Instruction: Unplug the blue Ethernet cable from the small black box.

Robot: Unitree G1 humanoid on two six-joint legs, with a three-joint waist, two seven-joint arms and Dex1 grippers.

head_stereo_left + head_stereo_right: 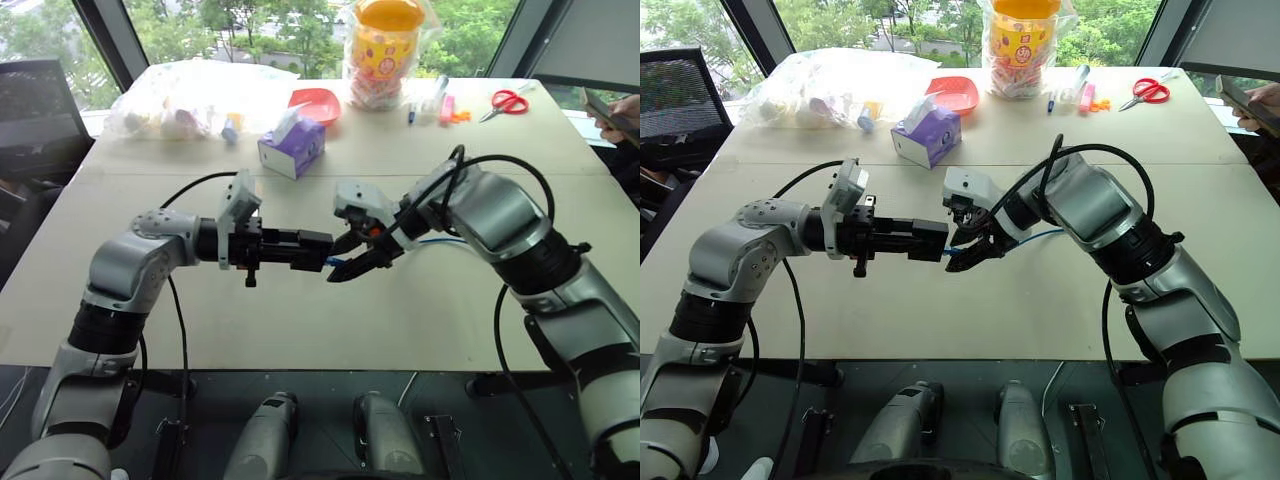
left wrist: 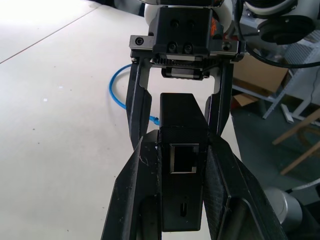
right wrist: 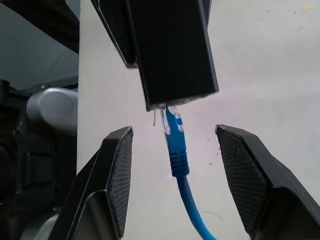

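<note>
Black matte, the small black box (image 1: 305, 249) is clamped between the shut fingers of the left gripper (image 1: 318, 250) above the pale table (image 1: 300, 320), its long axis level and pointing toward the right gripper (image 1: 345, 262), which meets it nose to nose.

From the right eye, the blue Ethernet cable (image 1: 1040, 238) trails from the meeting point back under the right arm.

From the left wrist, the box lies lengthwise between that gripper's fingers (image 2: 135, 195), an empty port facing the camera; the right gripper's spread fingers straddle the far end, and a blue loop lies on the table beyond.

From the right wrist, the jaws stand apart on either side of the cable's clear plug (image 3: 169, 120), touching nothing. The plug points up at the box's end face, right at its edge; I cannot tell whether it is seated or already free.

Likely risks: closing on the cord rather than the plug could leave the latch engaged, and a skewed pull could twist the box in its grip.
</note>
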